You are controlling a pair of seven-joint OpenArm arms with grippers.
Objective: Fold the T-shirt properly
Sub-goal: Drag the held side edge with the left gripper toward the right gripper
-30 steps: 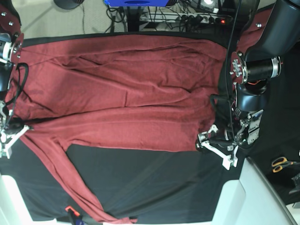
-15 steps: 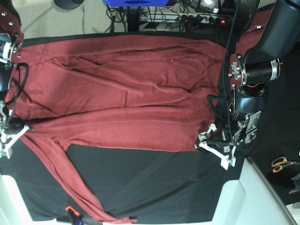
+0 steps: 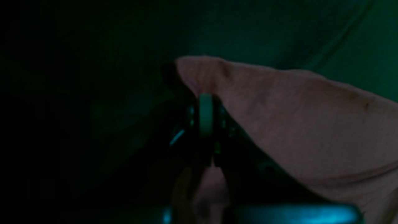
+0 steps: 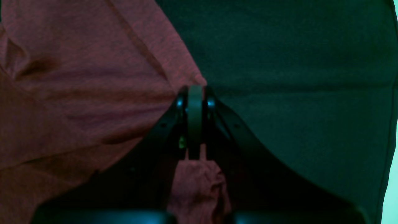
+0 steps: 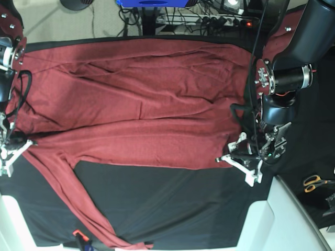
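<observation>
The maroon T-shirt (image 5: 136,104) lies spread across the black cloth surface (image 5: 172,204), and one long sleeve (image 5: 89,209) trails toward the front edge. At the shirt's lower right corner my left gripper (image 5: 231,157) is shut on the fabric. The dark left wrist view shows its jaws (image 3: 205,115) pressed together with the T-shirt (image 3: 295,124) bunched beside and behind them. On the far left of the base view, my right gripper (image 5: 11,151) is shut on the T-shirt near the sleeve's root. In the right wrist view that gripper (image 4: 195,118) pinches an edge of the T-shirt (image 4: 77,93).
Orange-handled scissors (image 5: 314,183) lie at the right edge. Cables and a power strip (image 5: 209,21) run along the back. White table corners (image 5: 261,225) frame the front. A small orange and black tool (image 5: 78,235) sits at the front edge by the sleeve end.
My left gripper has closed from wide open onto the shirt's lower right corner and shifted slightly toward the shirt. The right gripper has stayed shut and still.
</observation>
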